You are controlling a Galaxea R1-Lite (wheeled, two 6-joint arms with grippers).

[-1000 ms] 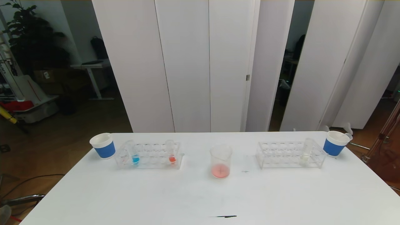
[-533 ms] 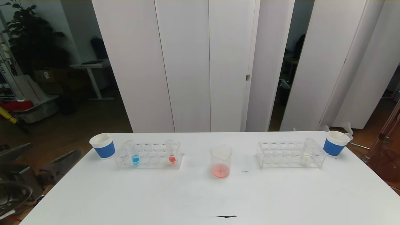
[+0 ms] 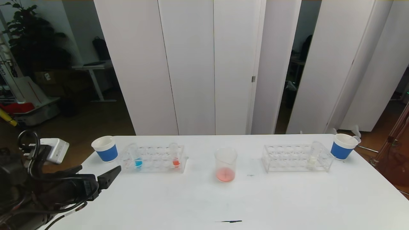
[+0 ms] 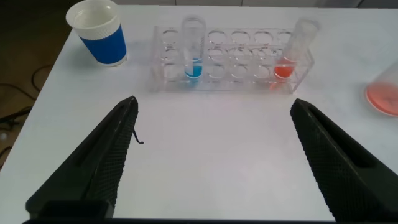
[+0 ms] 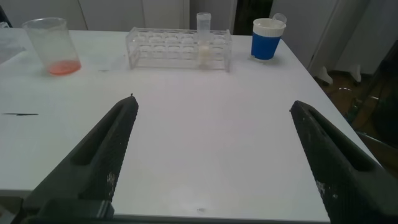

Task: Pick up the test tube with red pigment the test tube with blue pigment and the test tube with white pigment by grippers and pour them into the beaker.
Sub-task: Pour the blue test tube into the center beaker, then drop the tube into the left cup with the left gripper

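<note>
Two pincers, yours, both spread wide, gripping nothing. Left pincer (image 3: 96, 175) sits at tabletop's (image 3: 204, 201) left edge; right pincer (image 5: 214, 158) shows only in its wrist view.

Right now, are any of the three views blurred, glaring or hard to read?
Head view: table evenly lit, room behind dim; left gripper slightly smeared; white tube pale against its rack. Left wrist view: blue tube clear; beaker cropped. Right wrist view: table sharp, close fingers soft.

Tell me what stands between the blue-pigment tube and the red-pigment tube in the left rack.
Only empty rack holes between the blue tube and red tube, seen in the left wrist view.
</note>
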